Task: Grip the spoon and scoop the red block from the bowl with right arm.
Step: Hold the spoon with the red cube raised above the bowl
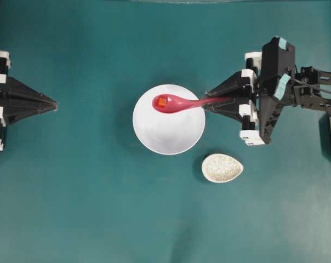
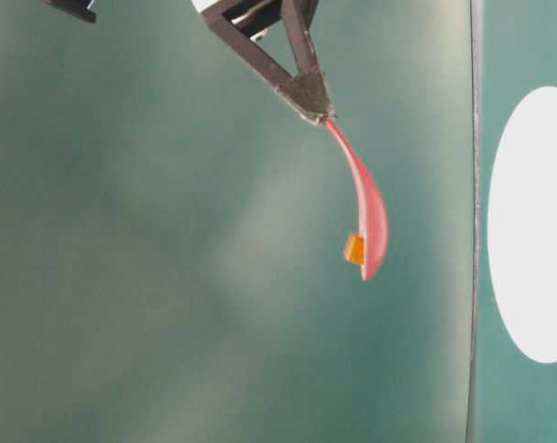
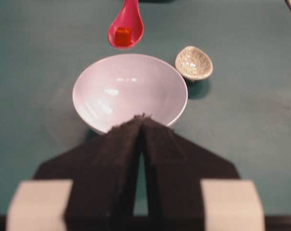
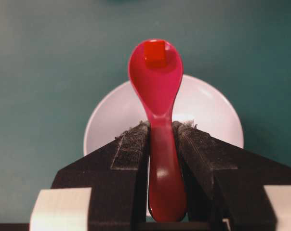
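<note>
My right gripper (image 1: 209,101) is shut on the handle of the pink-magenta spoon (image 1: 176,103), whose handle runs back between the black jaws in the right wrist view, spoon (image 4: 156,86). The spoon is held level above the white bowl (image 1: 171,131), raised off it. The small red block (image 1: 161,102) sits in the spoon's scoop, also seen as the red block (image 4: 155,53) and the red block (image 3: 123,34). The bowl (image 3: 131,91) holds nothing else that I can see. My left gripper (image 1: 55,104) hovers at the far left, well apart from the bowl, jaws closed with nothing in them.
A small cream crackle-patterned egg-shaped dish (image 1: 222,167) rests on the teal tabletop (image 1: 89,208) just right of and in front of the bowl. The right arm (image 1: 297,87) body fills the right edge of the overhead view.
</note>
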Controlling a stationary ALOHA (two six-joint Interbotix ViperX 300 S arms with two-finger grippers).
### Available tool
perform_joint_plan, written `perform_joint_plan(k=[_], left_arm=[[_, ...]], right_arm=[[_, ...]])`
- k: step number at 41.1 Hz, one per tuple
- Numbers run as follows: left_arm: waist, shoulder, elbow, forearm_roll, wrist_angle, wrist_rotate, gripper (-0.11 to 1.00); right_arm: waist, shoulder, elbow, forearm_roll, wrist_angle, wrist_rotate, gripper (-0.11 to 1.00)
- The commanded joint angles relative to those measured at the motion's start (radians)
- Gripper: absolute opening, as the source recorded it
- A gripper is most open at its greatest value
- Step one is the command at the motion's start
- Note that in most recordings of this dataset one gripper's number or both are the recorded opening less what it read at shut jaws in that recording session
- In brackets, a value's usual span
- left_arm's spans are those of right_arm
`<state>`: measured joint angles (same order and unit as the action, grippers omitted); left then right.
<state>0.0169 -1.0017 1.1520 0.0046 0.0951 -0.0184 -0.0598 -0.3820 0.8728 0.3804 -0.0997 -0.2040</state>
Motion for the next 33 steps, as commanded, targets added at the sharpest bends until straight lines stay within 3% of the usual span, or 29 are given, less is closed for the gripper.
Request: perform_joint_plan(k=[1,33], left_arm=[[0.003,-0.002,-0.018,0.003,0.000,0.000,0.00],[0.005,-0.011,-0.020,0.003,0.015,-0.002,0.00]], right_arm=[[-0.002,-0.015,-0.026,-0.002,-0.005,0.002,0.24],[-0.002,-0.015,-0.021,0.000,-0.005,0.003,0.24]])
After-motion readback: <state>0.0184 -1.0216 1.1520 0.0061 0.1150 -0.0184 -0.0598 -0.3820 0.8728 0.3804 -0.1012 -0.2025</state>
